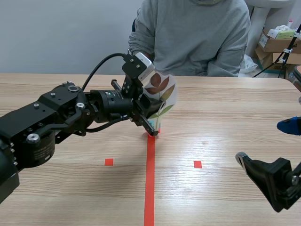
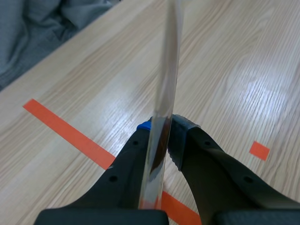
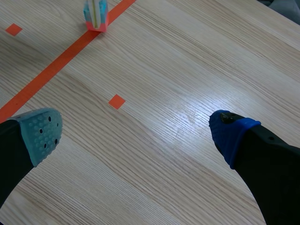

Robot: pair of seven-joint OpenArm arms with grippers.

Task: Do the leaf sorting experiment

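A clear laminated card with red, brown and green leaves (image 1: 162,92) stands upright above the far end of the orange-red tape line. My left gripper (image 1: 149,125) is shut on its left side. In the left wrist view the card (image 2: 168,70) appears edge-on, pinched between the two pads of the left gripper (image 2: 161,129). My right gripper (image 1: 265,141) is low at the near right, open and holding nothing. In the right wrist view the right gripper (image 3: 136,133) has bare table between its fingers, and the card's lower end is far ahead on the tape line.
A person in a grey sweatshirt (image 1: 193,33) sits across the table behind the card. Cardboard boxes (image 1: 277,42) stand beyond the table's far right corner. The tape line (image 1: 149,179) runs down the middle, with small squares (image 1: 108,162) (image 1: 197,164) either side.
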